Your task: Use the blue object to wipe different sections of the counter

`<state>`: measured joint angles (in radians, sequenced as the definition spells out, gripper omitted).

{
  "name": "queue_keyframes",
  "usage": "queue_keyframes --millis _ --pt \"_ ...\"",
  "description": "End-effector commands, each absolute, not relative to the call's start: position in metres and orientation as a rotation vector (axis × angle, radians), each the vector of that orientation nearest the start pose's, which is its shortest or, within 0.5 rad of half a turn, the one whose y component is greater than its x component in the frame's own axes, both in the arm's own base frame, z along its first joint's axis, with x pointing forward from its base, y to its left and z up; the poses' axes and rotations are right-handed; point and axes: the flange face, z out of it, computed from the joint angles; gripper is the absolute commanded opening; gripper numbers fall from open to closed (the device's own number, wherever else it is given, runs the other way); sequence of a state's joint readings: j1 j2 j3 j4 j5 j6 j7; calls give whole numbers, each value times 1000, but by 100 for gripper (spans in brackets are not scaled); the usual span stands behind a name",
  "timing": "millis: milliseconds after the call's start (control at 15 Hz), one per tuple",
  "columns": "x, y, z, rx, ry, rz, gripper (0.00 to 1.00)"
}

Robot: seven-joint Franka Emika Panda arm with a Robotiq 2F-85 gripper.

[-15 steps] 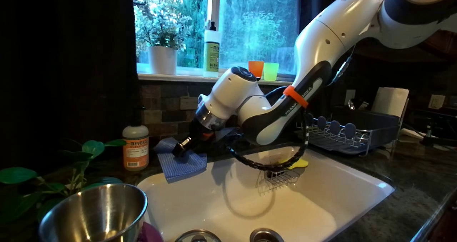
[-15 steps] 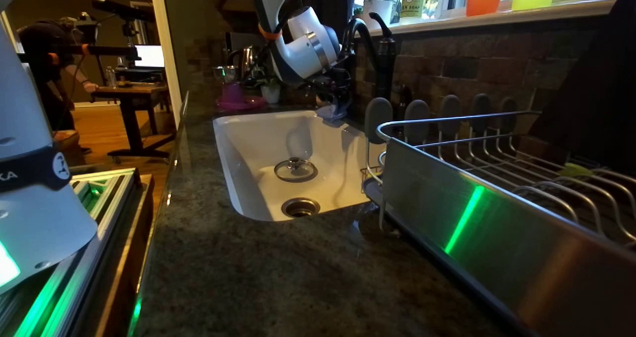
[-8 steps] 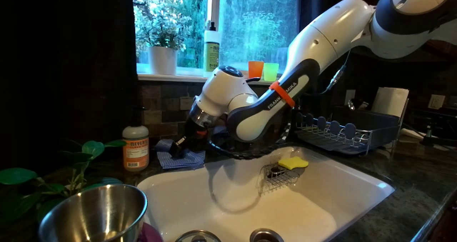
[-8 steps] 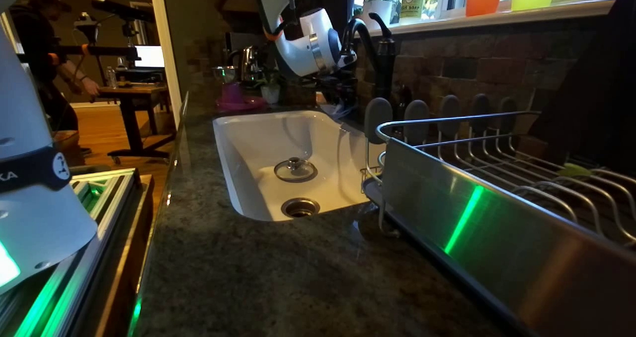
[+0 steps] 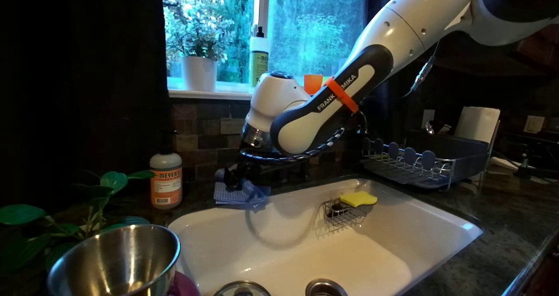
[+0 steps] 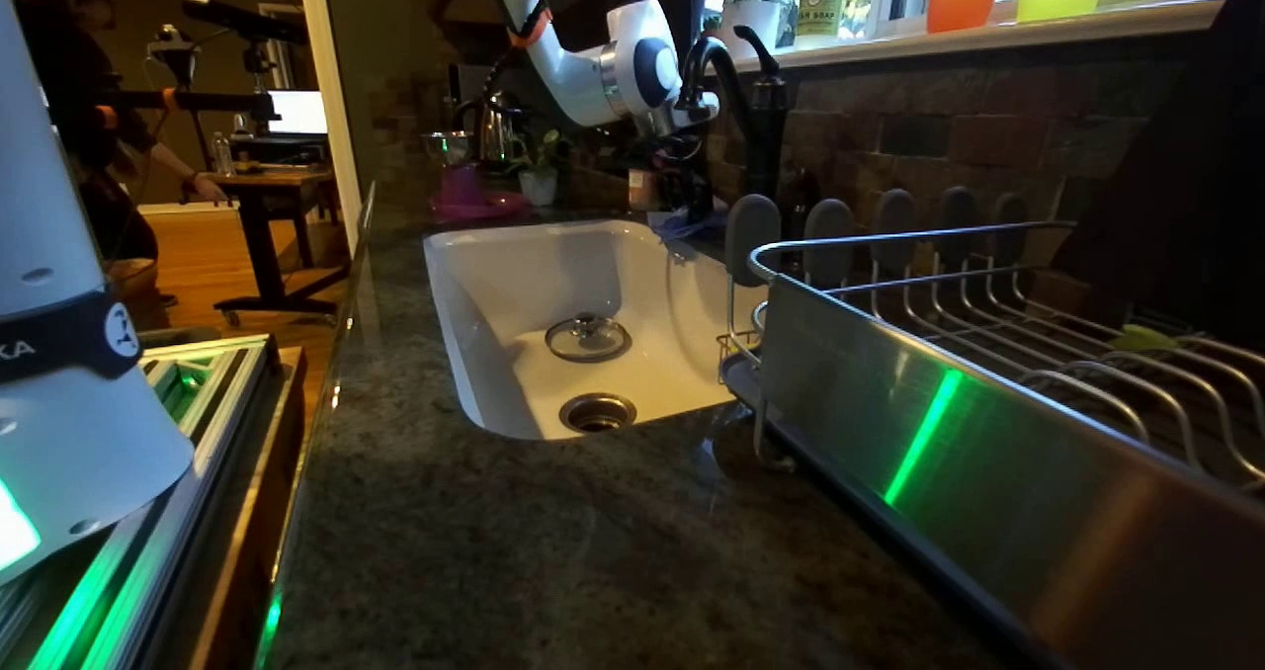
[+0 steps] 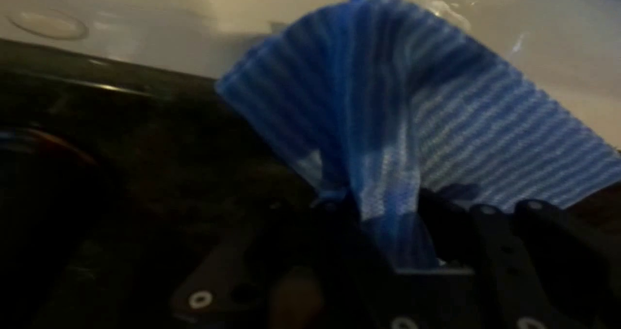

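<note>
The blue object, a striped cloth [image 5: 236, 195], lies bunched over the back strip of the counter [image 5: 519, 230] at the sink's corner, and part of it overhangs the sink rim. My gripper [image 5: 238, 180] points down at it from above and is shut on a fold. In the wrist view, the blue cloth [image 7: 485, 125] fans out on both sides from a pinched fold between the dark fingers of the gripper [image 7: 385, 210]. Only a small bit of blue cloth [image 6: 682, 223] shows in an exterior view, beside the faucet. Where exactly the cloth touches the stone is hard to tell.
The white sink [image 5: 371, 252] lies right in front. An orange-labelled soap bottle [image 5: 166, 181] stands left of the cloth. A steel bowl [image 5: 118, 256] is nearer the camera. The black faucet [image 6: 766, 117] rises behind the sink, by a dish rack [image 6: 889, 383].
In an exterior view, my gripper shifts slightly back, then to the right along the sink's back edge, carrying the cloth with it. The wrist has turned more upright.
</note>
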<state>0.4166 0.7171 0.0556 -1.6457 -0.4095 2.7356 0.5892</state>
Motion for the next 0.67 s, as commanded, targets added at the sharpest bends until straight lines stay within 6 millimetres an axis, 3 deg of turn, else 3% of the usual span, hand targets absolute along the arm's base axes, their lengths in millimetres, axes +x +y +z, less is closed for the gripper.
queue_keyframes --millis 0,267,600 --pt "612 303 232 -3164 -62 -657 3" --pt "605 282 229 -3251 95 -770 3" --pt "610 293 235 -3169 -225 -986 3"
